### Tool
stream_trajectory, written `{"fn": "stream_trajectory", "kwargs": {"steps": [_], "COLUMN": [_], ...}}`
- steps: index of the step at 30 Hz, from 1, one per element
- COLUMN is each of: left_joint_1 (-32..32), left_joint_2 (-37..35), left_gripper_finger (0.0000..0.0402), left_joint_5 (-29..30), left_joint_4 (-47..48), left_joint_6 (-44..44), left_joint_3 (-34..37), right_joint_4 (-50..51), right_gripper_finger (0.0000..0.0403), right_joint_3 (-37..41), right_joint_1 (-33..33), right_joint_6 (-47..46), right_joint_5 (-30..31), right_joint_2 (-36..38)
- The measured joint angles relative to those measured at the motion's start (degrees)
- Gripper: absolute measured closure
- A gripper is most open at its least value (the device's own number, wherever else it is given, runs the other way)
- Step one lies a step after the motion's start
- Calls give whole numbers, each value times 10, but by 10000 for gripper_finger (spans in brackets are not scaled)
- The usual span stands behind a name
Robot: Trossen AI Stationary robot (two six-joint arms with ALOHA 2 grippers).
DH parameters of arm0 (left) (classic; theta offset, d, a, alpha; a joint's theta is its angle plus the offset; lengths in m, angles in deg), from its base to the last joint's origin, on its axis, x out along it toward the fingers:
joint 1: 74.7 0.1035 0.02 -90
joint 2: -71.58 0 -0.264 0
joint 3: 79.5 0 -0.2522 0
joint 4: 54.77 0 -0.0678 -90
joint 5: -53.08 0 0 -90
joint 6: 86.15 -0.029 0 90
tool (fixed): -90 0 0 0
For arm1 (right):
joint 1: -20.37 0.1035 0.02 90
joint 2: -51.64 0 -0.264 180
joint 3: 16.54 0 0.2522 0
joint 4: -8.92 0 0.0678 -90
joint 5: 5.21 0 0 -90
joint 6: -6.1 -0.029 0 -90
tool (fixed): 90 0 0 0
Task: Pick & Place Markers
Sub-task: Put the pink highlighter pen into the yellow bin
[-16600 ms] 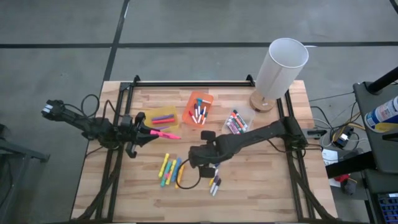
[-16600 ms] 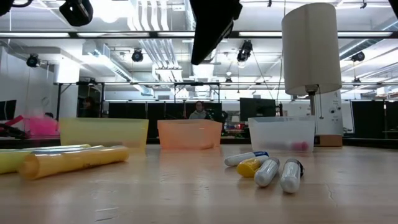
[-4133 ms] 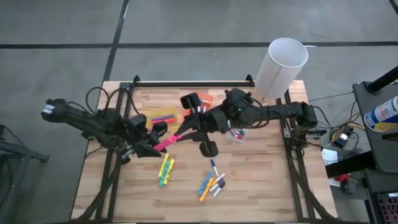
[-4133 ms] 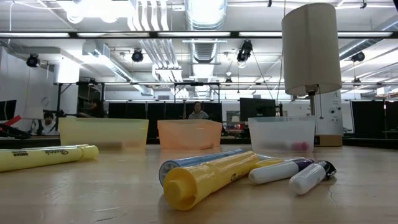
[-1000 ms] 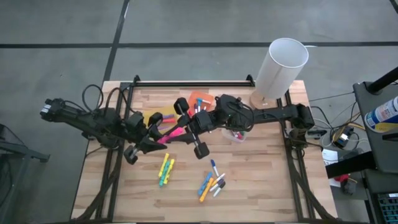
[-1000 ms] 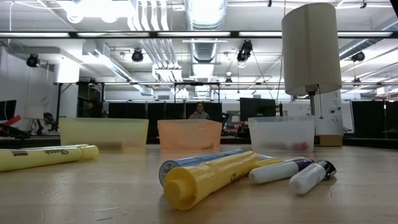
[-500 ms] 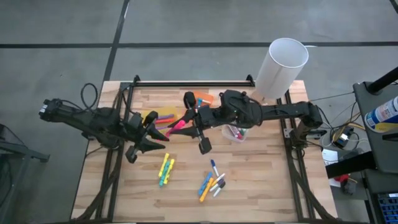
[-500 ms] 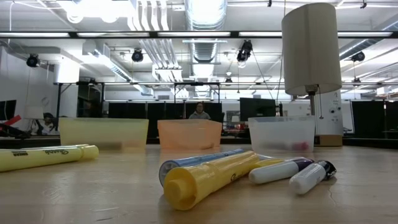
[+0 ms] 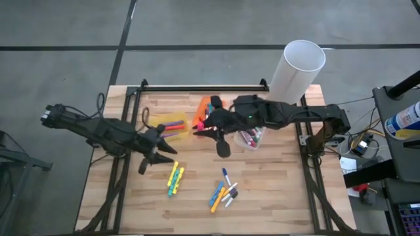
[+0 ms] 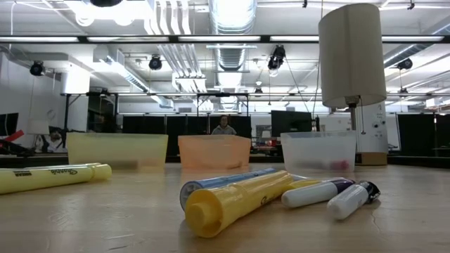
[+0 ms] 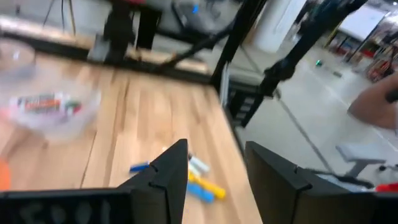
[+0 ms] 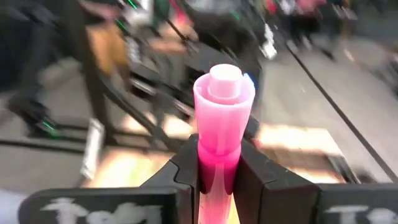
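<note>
My right gripper [image 9: 202, 124] hangs above the table between the yellow bin [image 9: 172, 122] and the orange bin [image 9: 211, 105], shut on a pink marker [image 12: 222, 115]. My left gripper [image 9: 161, 149] stands open near the yellow bin's near side, with nothing between its fingers [image 11: 214, 171]. Two yellow and green markers [image 9: 174, 178] lie flat on the wood. A mixed group of markers [image 9: 224, 192] lies nearer the front, and it fills the foreground of the low view [image 10: 239, 200]. Neither gripper shows in the low view. My right gripper pinches the pink marker's barrel [image 12: 217, 168] between its two fingers. The fingers point toward the table's left, close to level, and lie along the marker. Its wide end [image 12: 224, 87] sticks out past the fingertips. It is lifted clear of the table and bins.
A clear bin [image 9: 250, 138] holding markers sits under my right arm. A tall white cylinder on a round wooden base [image 9: 296, 71] stands at the far right corner. A black frame rail [image 9: 203, 88] runs along the far edge. Bare wood [image 9: 275, 183] lies at the front right.
My left gripper has let go of the pink marker and drawn back toward the near edge, sinking and tipping up toward level. My right gripper has taken the marker, risen toward the far side, and tipped up from a downward slant to near level.
</note>
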Motion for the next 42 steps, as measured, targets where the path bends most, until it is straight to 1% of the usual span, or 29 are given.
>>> {"fn": "stream_trajectory", "kwargs": {"steps": [5,6,8,10,14,17,19,21,23,26,28,32,38,42], "left_joint_1": [0,0,0,1,2,3,3,3,3,3,3,3,3,3], "left_joint_2": [-7,-10,-21,-30,-36,-32,-30,-29,-29,-29,-29,-28,-26,-23], "left_gripper_finger": [248,248,248,248,248,248,248,248,248,248,248,248,248,248], "left_joint_5": [31,40,63,89,126,152,154,154,156,172,180,180,180,178], "left_joint_4": [-14,-22,-42,-52,-49,-88,-126,-155,-183,-222,-243,-268,-314,-321], "left_joint_6": [38,43,45,46,63,55,23,4,-12,-63,-86,-130,-161,-163], "left_joint_3": [53,64,84,100,131,148,162,172,178,184,188,188,188,186], "right_joint_4": [106,116,124,117,72,37,3,-19,-42,-64,-63,-74,-106,-114], "right_gripper_finger": [351,351,351,351,351,351,351,351,351,351,351,351,351,351], "right_joint_3": [0,0,0,0,0,0,0,0,0,0,0,0,0,0], "right_joint_1": [-2,-2,-2,-2,1,1,2,6,11,15,15,15,15,14], "right_joint_6": [-7,-3,7,21,49,36,20,25,34,35,30,28,36,37], "right_joint_5": [130,146,154,154,141,86,57,46,46,37,28,31,29,28], "right_joint_2": [-15,-21,-30,-38,-51,-63,-72,-78,-85,-100,-105,-112,-118,-121]}}
